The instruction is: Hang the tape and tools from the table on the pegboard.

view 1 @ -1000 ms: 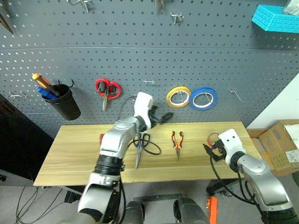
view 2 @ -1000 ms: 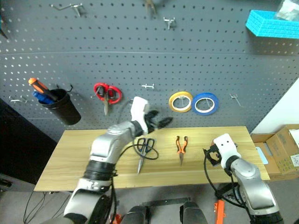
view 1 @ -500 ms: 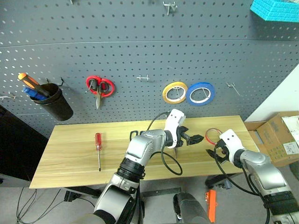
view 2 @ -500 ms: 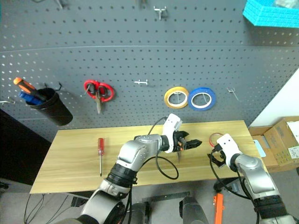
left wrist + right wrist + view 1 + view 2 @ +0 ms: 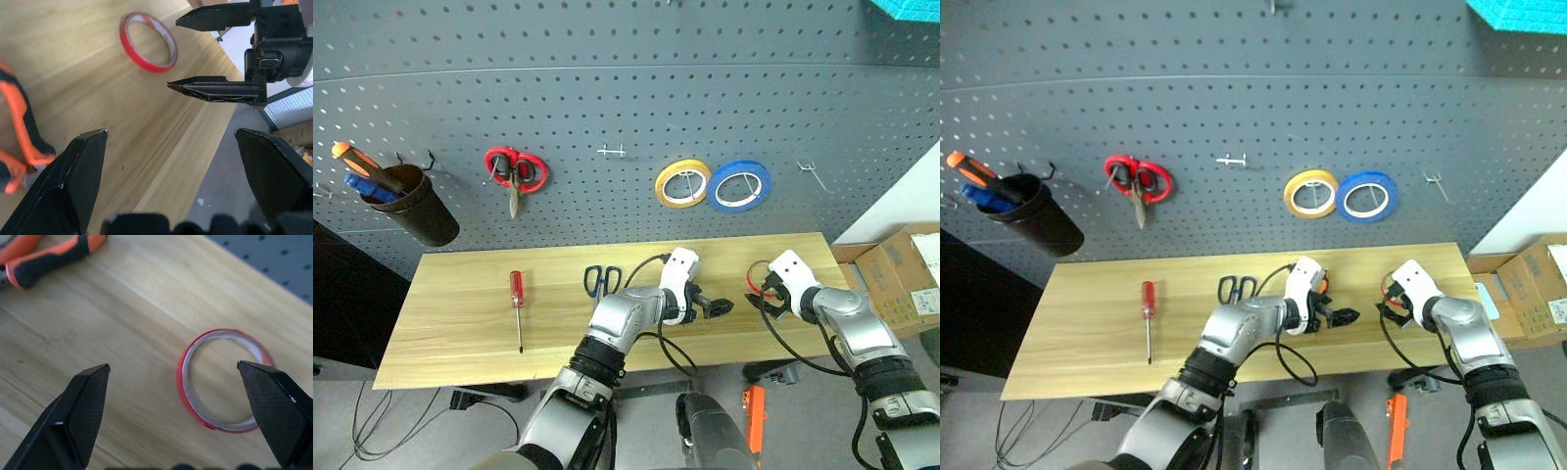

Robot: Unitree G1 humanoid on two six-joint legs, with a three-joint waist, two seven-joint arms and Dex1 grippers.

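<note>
Bench: a long bench (image 5: 460, 323) of light yellowish wood planks stands below the large dark grey pegboard (image 5: 607, 108) with its rows of small holes and metal hooks.
Red tape: the thin red ring-shaped tape roll with a pale inner edge (image 5: 224, 378) lies flat on the bench near its right end, just ahead of the right gripper.
Right gripper: the right gripper (image 5: 762, 302) hangs low over the bench by the red tape, its two black fingers (image 5: 85, 404) spread wide apart, clamped on nothing; in the right wrist view the ring lies between the two tips, nearer one of them.
Left gripper: the left gripper (image 5: 717, 308) reaches across to the right half of the bench, fingers (image 5: 78, 171) wide apart and empty, pointing toward the red tape and the right gripper.
Pliers: the small pliers with orange-and-black handles (image 5: 22, 142) lie on the bench just beside the left gripper, partly hidden under the left arm in the head views.
Dark scissors: the scissors with dark blue-black handles (image 5: 600, 281) lie near the bench's middle, blades hidden behind the left arm.
Red screwdriver: the slim red-handled screwdriver (image 5: 518, 304) lies on the left half of the bench, handle toward the pegboard.
On the pegboard: red-handled scissors (image 5: 514, 174), a yellow tape roll (image 5: 682, 183) and a blue tape roll (image 5: 738, 186) side by side, and a black cup (image 5: 416, 206) holding an orange-handled screwdriver (image 5: 357, 162).
</note>
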